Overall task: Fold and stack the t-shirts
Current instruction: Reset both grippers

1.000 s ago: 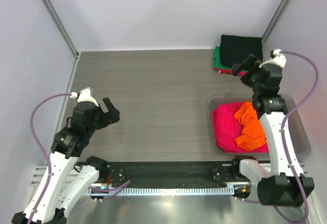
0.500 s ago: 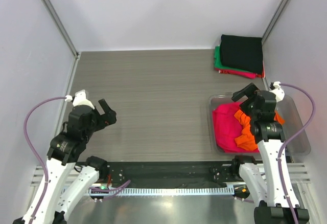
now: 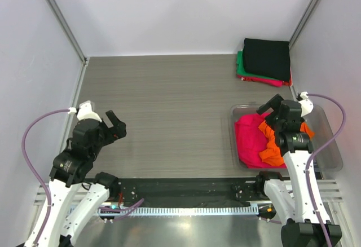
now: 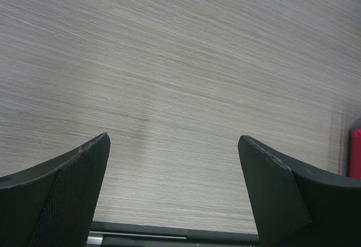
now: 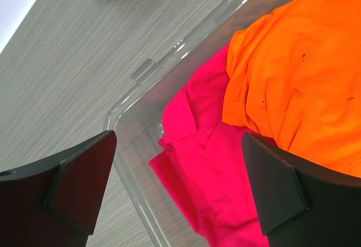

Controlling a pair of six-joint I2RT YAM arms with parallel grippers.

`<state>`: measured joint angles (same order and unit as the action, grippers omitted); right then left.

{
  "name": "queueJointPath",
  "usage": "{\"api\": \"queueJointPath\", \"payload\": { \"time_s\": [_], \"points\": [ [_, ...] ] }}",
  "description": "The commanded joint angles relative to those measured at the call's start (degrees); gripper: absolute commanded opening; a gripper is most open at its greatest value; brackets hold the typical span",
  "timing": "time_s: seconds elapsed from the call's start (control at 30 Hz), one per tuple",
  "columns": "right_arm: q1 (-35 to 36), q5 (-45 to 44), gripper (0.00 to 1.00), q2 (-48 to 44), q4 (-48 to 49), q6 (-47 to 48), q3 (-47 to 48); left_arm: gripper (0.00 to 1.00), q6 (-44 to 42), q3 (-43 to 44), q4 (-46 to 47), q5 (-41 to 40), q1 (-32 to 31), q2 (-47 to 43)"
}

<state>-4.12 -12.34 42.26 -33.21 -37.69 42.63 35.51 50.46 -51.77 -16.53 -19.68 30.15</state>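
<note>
**At lower right, open jaws above a bin of unfolded tees**

In the lower right of the top view, probably about to reach into the clear bin for the crumpled orange tee, heaped on the magenta tee. Could easily pinch both layers where orange overlaps magenta, and so drag two shirts out at once. Could also catch the bin's rim on the way up, with the cloth lying close against the plastic wall. Farther off, in the upper right corner, less to go wrong for now: black tee folded flat on top of green tee and pink-red tee, a tidy stack on the table. Risk there only later, of knocking the pile askew when adding to it.

As for the fingers, nearest first. At lower left, left gripper spread wide above bare wood grain, holding nothing and touching nothing. At lower right, right gripper spread just as wide above the bin's edge. Seen from its wrist view, magenta and orange cloth framed between the two pads, but below them. No visible contact with shirt or plastic.
</note>
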Motion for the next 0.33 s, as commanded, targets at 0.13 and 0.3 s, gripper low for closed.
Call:
{"api": "queueJointPath", "payload": {
  "time_s": [0.13,0.3],
  "points": [
    [0.1,-2.4,1.0,0.6,0.6,0.5,-1.0,0.95,-0.4,0.7,1.0,-1.2,-0.7,0.1],
    [0.0,2.4,1.0,0.5,1.8,2.7,-1.7,0.95,-0.5,0.6,1.0,-1.3,-1.1,0.2]
  ]
}}
